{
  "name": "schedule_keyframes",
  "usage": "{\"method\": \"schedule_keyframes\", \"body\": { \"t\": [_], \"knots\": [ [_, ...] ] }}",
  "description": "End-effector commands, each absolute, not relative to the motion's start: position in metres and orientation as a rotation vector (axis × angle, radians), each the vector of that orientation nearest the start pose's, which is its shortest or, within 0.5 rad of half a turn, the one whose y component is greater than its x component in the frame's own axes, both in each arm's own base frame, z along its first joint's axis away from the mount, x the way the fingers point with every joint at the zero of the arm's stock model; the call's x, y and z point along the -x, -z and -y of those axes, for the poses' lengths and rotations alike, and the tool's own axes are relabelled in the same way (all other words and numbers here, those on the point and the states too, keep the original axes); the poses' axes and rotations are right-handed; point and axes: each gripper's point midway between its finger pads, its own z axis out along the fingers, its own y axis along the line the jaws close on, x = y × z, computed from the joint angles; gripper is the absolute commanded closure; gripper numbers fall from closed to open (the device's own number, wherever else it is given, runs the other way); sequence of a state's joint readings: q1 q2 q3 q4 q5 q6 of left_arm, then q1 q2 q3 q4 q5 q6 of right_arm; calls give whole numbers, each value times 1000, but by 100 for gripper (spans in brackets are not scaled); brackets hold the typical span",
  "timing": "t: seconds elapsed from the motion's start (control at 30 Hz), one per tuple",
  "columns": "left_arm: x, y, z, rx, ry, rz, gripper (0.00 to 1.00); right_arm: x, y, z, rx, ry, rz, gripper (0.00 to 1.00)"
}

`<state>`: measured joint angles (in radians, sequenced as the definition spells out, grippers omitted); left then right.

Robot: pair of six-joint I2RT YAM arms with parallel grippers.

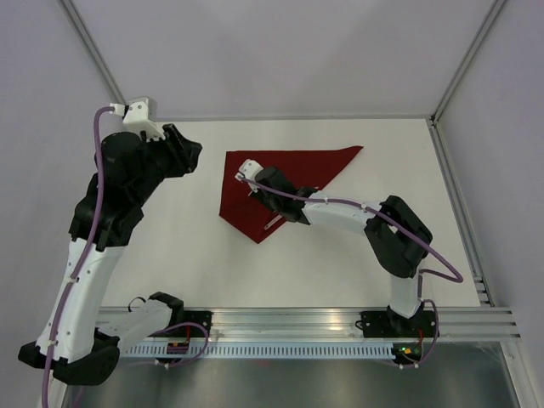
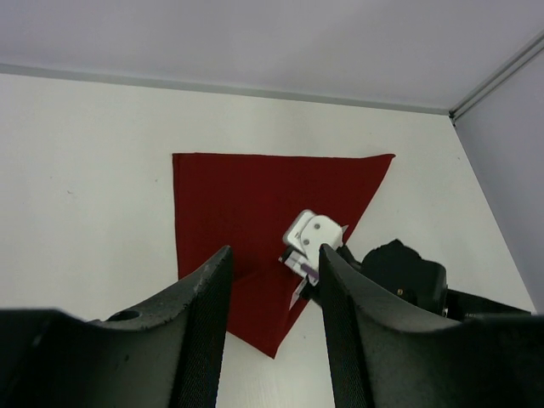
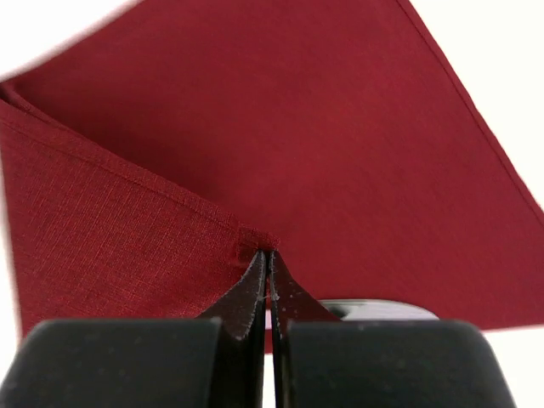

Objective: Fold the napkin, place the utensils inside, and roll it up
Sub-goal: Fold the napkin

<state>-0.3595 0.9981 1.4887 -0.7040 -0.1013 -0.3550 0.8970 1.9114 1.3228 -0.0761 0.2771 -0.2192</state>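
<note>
Right gripper [image 3: 265,255] pinches the napkin's fold
The dark red napkin [image 1: 297,166] lies mid-table as a triangle, point nearward; the right jaws press together on its layered edge, while the left gripper [image 2: 274,255] hovers spread to its left.

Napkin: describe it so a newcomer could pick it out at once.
Start at the white table. Toward its far side lies the napkin, a folded triangle pinched by the right gripper. It is the only dark red thing there.
</note>
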Motion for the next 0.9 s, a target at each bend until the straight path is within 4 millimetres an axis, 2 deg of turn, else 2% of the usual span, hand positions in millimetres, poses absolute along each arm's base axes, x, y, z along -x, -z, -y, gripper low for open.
{"method": "schedule_keyframes", "body": {
  "t": [0.0, 0.13, 0.33, 0.87],
  "knots": [
    [-294, -415, 115, 27, 462, -1779, 50, -371, -108, -338, 963, -79, -2005, 100],
    [-302, -407, 124, 14, 492, -1797, 51, -391, -96, -307, 897, -44, -2068, 100],
    [-311, -397, 131, 6, 508, -1819, 52, -406, -88, -280, 833, -17, -2110, 100],
    [-328, -364, 151, -28, 561, -1892, 53, -419, -71, -239, 744, -8, -2189, 100]
  ]
}}
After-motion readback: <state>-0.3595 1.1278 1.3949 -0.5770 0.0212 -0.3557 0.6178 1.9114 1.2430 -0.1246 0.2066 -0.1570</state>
